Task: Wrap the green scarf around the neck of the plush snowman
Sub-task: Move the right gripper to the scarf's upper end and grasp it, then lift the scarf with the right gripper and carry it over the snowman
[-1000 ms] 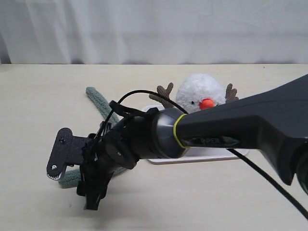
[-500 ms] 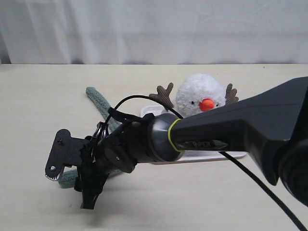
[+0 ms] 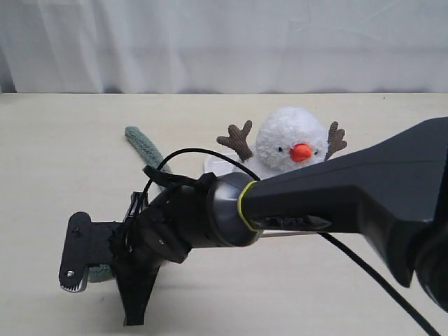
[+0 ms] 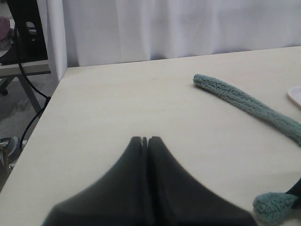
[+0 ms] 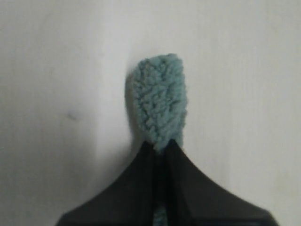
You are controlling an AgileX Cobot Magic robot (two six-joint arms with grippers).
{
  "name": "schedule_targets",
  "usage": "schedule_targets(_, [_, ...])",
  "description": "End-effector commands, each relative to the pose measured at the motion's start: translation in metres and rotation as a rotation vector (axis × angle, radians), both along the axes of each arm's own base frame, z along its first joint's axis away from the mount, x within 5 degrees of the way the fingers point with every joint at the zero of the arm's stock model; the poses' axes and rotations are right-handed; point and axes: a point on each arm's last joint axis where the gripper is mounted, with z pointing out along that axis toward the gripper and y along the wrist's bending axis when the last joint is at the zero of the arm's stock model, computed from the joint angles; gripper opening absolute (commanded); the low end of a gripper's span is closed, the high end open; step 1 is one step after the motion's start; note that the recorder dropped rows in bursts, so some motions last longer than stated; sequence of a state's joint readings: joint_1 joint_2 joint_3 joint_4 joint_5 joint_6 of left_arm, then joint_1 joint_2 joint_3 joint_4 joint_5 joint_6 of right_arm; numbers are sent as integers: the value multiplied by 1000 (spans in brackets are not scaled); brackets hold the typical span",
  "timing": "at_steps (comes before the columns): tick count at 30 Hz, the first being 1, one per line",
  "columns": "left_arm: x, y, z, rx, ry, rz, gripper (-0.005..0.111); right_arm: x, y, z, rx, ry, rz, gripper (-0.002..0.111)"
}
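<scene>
Dull-green fleece, the green scarf point(image 3: 143, 148), is laid on the left half of the pale table point(image 3: 63, 140), running slantwise from mid-table toward the front edge; the plush snowman point(image 3: 290, 143) is seated on a white tray point(image 3: 215, 165) right of centre, nearer the back edge, with its orange nose turned toward the front; its body and the snowman's neck are covered by the arm. The right arm point(image 3: 336, 189) is stretched from the right edge across the middle, low over the table, with its wrist bent down near the front-left corner; the right gripper point(image 5: 162, 145) is clamped on the scarf's near end. The scarf's rounded tip is seen poking out past the closed fingertips in both wrist views; in the exterior view that grip is largely hidden by the wrist. The left gripper point(image 4: 145, 140) is not found in the exterior view; in the left wrist view it is pressed closed with nothing between its fingers, over bare table near the left edge, with the scarf's far end and a white curtain point(image 4: 188, 23) beyond it.
</scene>
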State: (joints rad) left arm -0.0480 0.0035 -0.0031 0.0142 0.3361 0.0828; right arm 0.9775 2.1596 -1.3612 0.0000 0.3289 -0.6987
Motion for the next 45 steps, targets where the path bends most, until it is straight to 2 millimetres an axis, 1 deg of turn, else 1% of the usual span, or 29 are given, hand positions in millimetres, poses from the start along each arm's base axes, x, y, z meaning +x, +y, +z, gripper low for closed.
schedule_targets(1, [0, 0, 0, -7, -13, 4, 0, -8, 2, 49, 67, -78, 51, 4])
schedule_targets(6, [0, 0, 0, -7, -13, 4, 0, -14, -3, 104, 180, -142, 42, 4])
schedule_targets(10, [0, 0, 0, -7, -13, 4, 0, -21, -14, 151, 280, -195, 27, 4])
schedule_targets(11, [0, 0, 0, -7, -13, 4, 0, -26, -21, 175, 334, -219, 16, 4])
schedule_targets(12, [0, 0, 0, -7, -13, 4, 0, -28, -25, 185, 359, -225, 7, 4])
schedule_targets(13, [0, 0, 0, -7, -13, 4, 0, -34, -34, 208, 411, -252, 1, 4])
schedule_targets(14, [0, 0, 0, -7, -13, 4, 0, -36, -38, 217, 431, -265, 1, 4])
schedule_targets(15, [0, 0, 0, -7, -13, 4, 0, -43, -48, 239, 478, -295, 1, 4])
schedule_targets(16, [0, 0, 0, -7, -13, 4, 0, -46, -52, 247, 497, -307, 1, 4])
schedule_targets(17, [0, 0, 0, -7, -13, 4, 0, -53, -64, 268, 555, -324, -13, 4])
schedule_targets(18, [0, 0, 0, -7, -13, 4, 0, -56, -69, 275, 577, -328, -20, 4])
schedule_targets(19, [0, 0, 0, -7, -13, 4, 0, -63, -79, 291, 627, -336, -36, 4])
schedule_targets(20, [0, 0, 0, -7, -13, 4, 0, -68, -88, 302, 655, -348, -38, 4])
schedule_targets(22, [0, 0, 0, -7, -13, 4, 0, -75, -102, 318, 665, -411, -24, 4])
schedule_targets(24, [0, 0, 0, -7, -13, 4, 0, -81, -119, 330, 631, -481, -28, 4])
schedule_targets(27, [0, 0, 0, -7, -13, 4, 0, -80, -143, 340, 563, -552, -151, 4])
schedule_targets(31, [0, 0, 0, -7, -13, 4, 0, -71, -161, 339, 493, -589, -358, 4])
schedule_targets(35, [0, 0, 0, -7, -13, 4, 0, -63, -171, 327, 332, -674, -401, 4])
schedule_targets(38, [0, 0, 0, -7, -13, 4, 0, -53, -177, 314, 262, -712, -413, 4])
schedule_targets(40, [0, 0, 0, -7, -13, 4, 0, -44, -183, 305, 263, -709, -429, 4])
schedule_targets(42, [0, 0, 0, -7, -13, 4, 0, -35, -189, 300, 303, -701, -457, 4])
schedule_targets(45, [0, 0, 0, -7, -13, 4, 0, -25, -194, 301, 404, -687, -489, 4])
